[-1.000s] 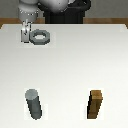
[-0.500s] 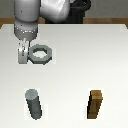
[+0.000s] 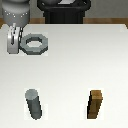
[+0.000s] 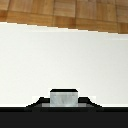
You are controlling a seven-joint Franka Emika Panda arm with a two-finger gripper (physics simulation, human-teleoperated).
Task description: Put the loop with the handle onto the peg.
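One arm only. Gripper [image 3: 13, 40] clamps the handle of the loop with the handle [image 3: 35, 44], carried at the exterior view's left. The peg [image 3: 34, 104] stands upright well apart, nearer the camera, almost directly below the ring.

a brown wooden block [image 3: 95, 104] stands upright on the white table [image 3: 75, 65].
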